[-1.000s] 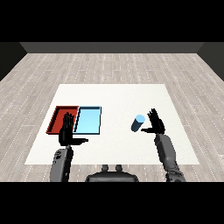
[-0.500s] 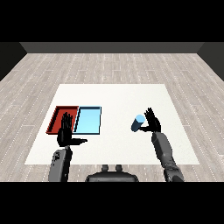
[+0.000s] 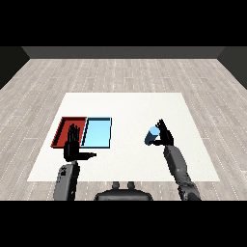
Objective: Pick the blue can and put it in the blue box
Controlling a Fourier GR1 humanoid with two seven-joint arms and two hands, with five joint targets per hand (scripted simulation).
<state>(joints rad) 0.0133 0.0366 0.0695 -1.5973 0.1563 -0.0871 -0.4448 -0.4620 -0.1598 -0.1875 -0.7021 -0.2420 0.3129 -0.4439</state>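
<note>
**Right hand closed in on the blue can**

The white table [image 3: 125, 103] lay broad before me, and on its left part sat the red tray [image 3: 61, 130] and the light blue tray [image 3: 98, 133], touching side by side. Both looked bare inside, so the task's goal was not yet met.

My left hand [image 3: 73, 147] hovered over the near edge of the red tray, fingers straight and thumb stuck out sideways, holding nothing. It had barely shifted over the last second.

The change was on the other side. My right hand [image 3: 164, 136], which a second earlier stood spread and just beside the can, had moved in against it; the fingers were beginning to curl at the can's right side, though I could not tell whether they had wrapped it. The blue can [image 3: 152, 135] remained on the table, well apart from the trays, standing upright with its pale end up.

I judged this the reaching-to-grasp step, with the lift and carry leftward all ahead. Nothing stood between can and blue tray, though my left hand hung near the trays' front.
</note>
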